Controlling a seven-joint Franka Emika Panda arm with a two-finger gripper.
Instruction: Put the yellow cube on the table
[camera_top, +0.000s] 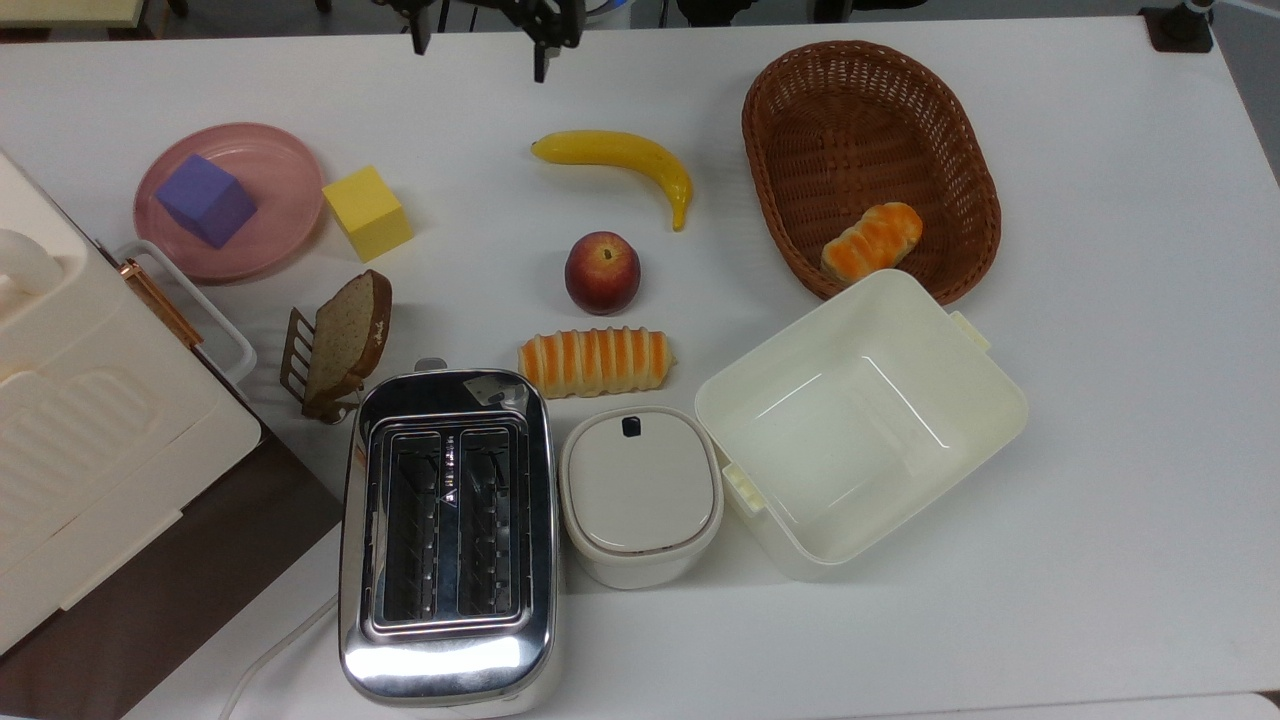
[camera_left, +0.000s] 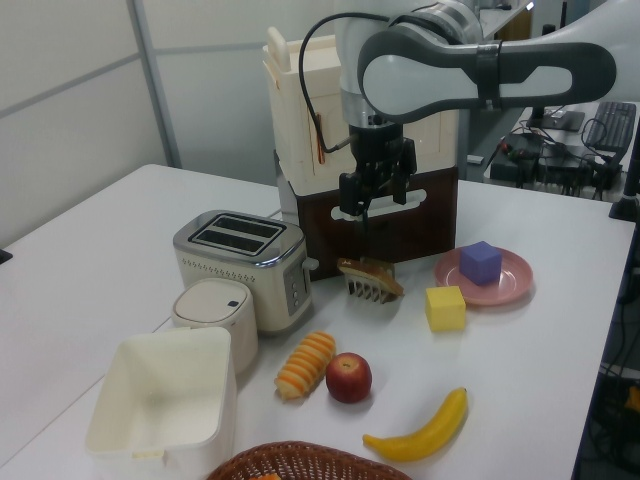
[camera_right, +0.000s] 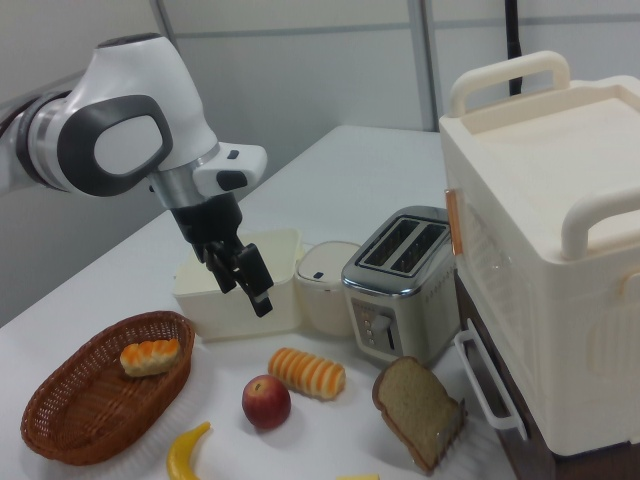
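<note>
The yellow cube (camera_top: 367, 212) (camera_left: 445, 308) rests flat on the white table (camera_top: 1100, 420), just to the top view's right of the pink plate (camera_top: 268, 165). Nothing touches the cube. My gripper (camera_top: 478, 45) (camera_left: 357, 210) (camera_right: 246, 288) hangs high above the table's far edge in the top view, well away from the cube and up to its right. Its fingers are spread open with nothing between them. In the left view it hovers in front of the brown and cream cabinet, above the bread slice.
A purple cube (camera_top: 205, 198) lies on the pink plate. Banana (camera_top: 620, 155), peach (camera_top: 602, 272), striped bread roll (camera_top: 595, 361), bread slice in a rack (camera_top: 345, 340), toaster (camera_top: 447, 535), lidded white pot (camera_top: 640, 495), open white box (camera_top: 860, 420) and wicker basket (camera_top: 870, 160) crowd the table.
</note>
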